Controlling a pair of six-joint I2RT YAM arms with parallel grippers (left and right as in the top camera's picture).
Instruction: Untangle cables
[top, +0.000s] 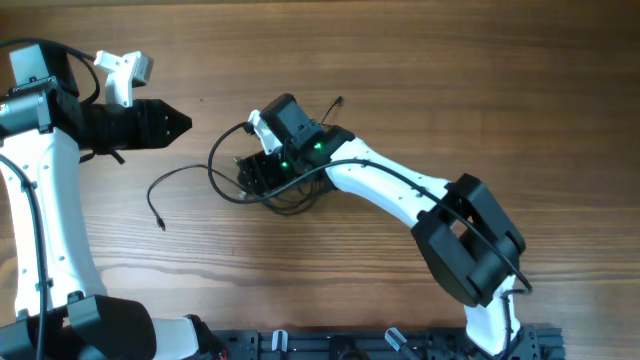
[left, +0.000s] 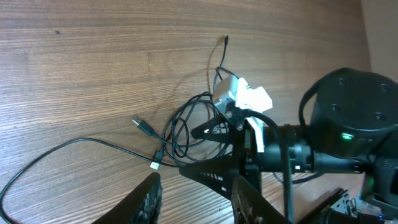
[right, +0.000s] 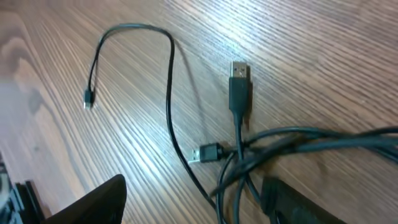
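Nearest on the wooden counter (top: 450, 80) lies one cable's loose small plug (top: 160, 224), then the knotted black USB cables (right: 239, 152) with the right hand (right: 193, 186) spread wide astride them, and farther back the left hand (top: 186, 122) hovers, parted and empty.

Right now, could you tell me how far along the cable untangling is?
Done: one thin strand already trails clear to the left, its plug free. In hand: nothing looks gripped; the right jaws stand open over the knot, the left jaws open and apart from it. Left: the knot itself, USB plug included, is still bunched.
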